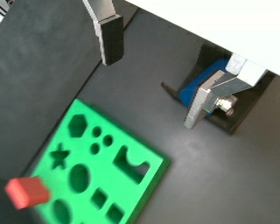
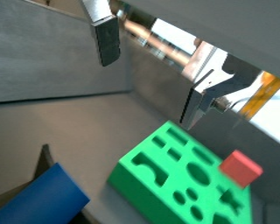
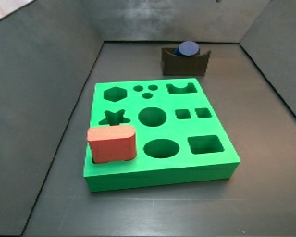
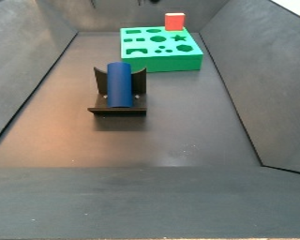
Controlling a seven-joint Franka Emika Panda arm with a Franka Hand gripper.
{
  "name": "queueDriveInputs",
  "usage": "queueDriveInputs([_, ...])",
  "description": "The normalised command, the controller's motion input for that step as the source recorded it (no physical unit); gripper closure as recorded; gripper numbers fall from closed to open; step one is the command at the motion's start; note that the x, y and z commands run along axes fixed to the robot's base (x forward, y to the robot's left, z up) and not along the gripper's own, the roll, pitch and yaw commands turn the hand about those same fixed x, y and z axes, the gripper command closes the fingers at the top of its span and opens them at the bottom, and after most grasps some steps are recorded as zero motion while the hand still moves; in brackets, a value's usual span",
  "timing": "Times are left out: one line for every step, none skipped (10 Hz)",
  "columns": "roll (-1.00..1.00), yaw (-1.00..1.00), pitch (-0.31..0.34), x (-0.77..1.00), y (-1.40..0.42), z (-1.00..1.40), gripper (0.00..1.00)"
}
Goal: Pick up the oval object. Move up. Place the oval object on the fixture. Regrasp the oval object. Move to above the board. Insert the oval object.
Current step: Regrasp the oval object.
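One small blue smooth oval peg [image 4: 119,82] is what we see resting in the notch of the small dark fixture [image 4: 116,110], standing clear above its top in both side views [image 3: 188,48]. We find the fixture on the dark floor [image 4: 178,122], well apart from the large bright green board with shaped holes [image 3: 157,125], which lies flat nearer the far wall in a side view [image 4: 161,49]. On one corner of the board sits a red rounded-square block [image 3: 111,143], covering part of the top face; we see it too in a wrist view [image 1: 27,192]. The gripper [image 1: 160,70] hangs above the floor with nothing between its flat silver fingers [image 1: 108,35], which stand wide apart; the blue peg [image 1: 201,83] shows just behind one finger, in its fixture, without touching it as far as we can tell.
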Motion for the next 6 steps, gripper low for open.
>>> queueDriveInputs([1.00,0.04,0.024,-0.01,-0.01,-0.01,0.00])
queueDriveInputs([1.00,0.04,0.026,0.00,-0.01,0.00,0.00])
queueDriveInputs([1.00,0.04,0.022,-0.01,-0.02,0.02,0.00])
queueDriveInputs([1.00,0.04,0.017,-0.02,-0.02,0.02,0.00])
queueDriveInputs([1.00,0.04,0.013,-0.03,-0.03,0.00,0.00])
queueDriveInputs([1.00,0.04,0.006,-0.03,-0.03,0.00,0.00])
